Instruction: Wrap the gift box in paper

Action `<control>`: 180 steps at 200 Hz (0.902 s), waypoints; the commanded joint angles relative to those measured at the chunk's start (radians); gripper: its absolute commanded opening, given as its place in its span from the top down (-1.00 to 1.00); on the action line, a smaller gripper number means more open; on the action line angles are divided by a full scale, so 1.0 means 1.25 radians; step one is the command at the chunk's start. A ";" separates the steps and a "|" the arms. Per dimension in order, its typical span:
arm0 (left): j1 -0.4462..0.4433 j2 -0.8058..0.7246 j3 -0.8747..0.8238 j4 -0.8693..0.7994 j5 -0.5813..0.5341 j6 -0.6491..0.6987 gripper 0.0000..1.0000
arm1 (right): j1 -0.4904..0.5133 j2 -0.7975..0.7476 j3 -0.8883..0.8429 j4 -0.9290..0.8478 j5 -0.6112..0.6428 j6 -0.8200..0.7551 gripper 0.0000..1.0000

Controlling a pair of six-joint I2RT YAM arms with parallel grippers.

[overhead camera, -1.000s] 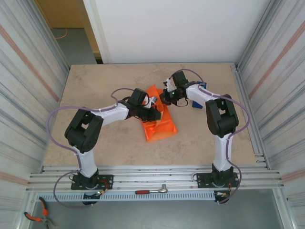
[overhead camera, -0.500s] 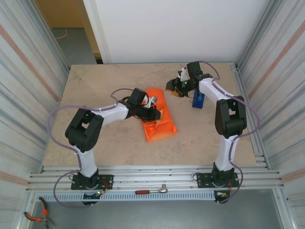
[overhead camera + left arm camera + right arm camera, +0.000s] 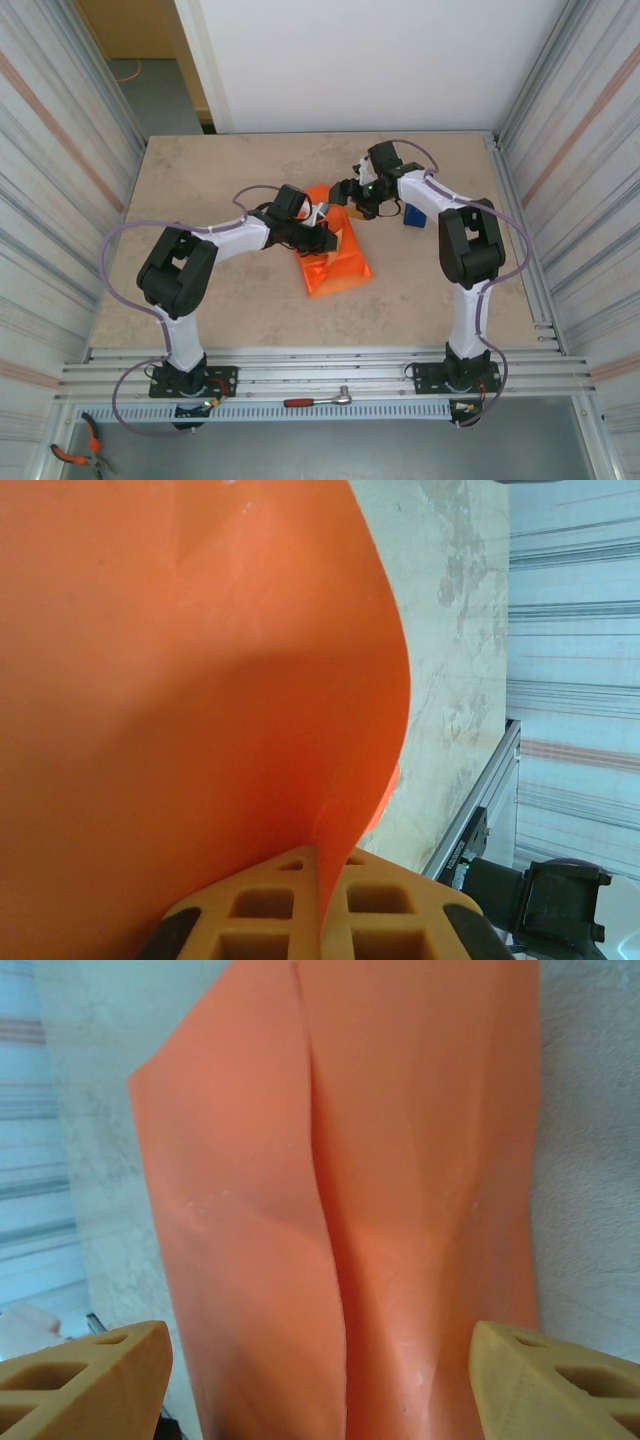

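Note:
The orange paper point(image 3: 335, 255) lies folded into a bundle at mid-table; the gift box is hidden inside it. My left gripper point(image 3: 325, 238) rests on the bundle's top. In the left wrist view its fingers point(image 3: 260, 910) are shut on a raised edge of the paper point(image 3: 200, 680). My right gripper point(image 3: 350, 198) hovers at the bundle's far end. In the right wrist view it point(image 3: 320, 1380) stands open, with the creased paper point(image 3: 400, 1160) spread below and between its tan fingertips point(image 3: 90, 1375), which do not touch the sheet.
A blue tape dispenser point(image 3: 415, 213) stands just right of the right gripper. The beige tabletop point(image 3: 220, 170) is bounded by striped walls on both sides. Hand tools lie below the front rail point(image 3: 320, 400).
The right gripper went from shut to open. It swung right toward the tape dispenser, then came back to the paper's far end. The left gripper kept its hold.

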 commanded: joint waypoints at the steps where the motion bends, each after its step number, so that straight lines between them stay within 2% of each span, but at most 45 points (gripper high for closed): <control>1: -0.001 0.052 -0.025 -0.072 -0.044 0.031 1.00 | 0.020 0.044 0.030 -0.061 0.037 -0.027 -0.56; 30: -0.001 0.045 -0.025 -0.070 -0.039 0.035 1.00 | 0.021 0.052 0.003 -0.065 0.074 -0.029 -0.53; 58: 0.000 0.037 -0.013 -0.075 -0.014 0.045 0.94 | 0.016 0.035 -0.055 -0.030 0.075 -0.014 -0.39; 74: 0.006 0.028 0.016 -0.096 0.017 0.062 0.75 | 0.014 0.019 -0.087 -0.005 0.071 0.002 -0.34; 91: 0.028 0.009 0.058 -0.113 0.070 0.074 0.43 | 0.014 0.000 -0.118 0.022 0.069 0.022 -0.27; 118: 0.090 -0.046 0.102 -0.102 0.139 0.051 0.02 | 0.015 -0.026 -0.173 0.081 0.067 0.070 -0.19; 148: 0.186 -0.103 0.069 -0.045 0.145 -0.002 -0.24 | 0.023 -0.053 -0.228 0.145 0.077 0.125 -0.14; 180: 0.288 -0.122 -0.030 0.012 0.107 -0.038 -0.34 | 0.039 -0.083 -0.286 0.208 0.109 0.180 -0.04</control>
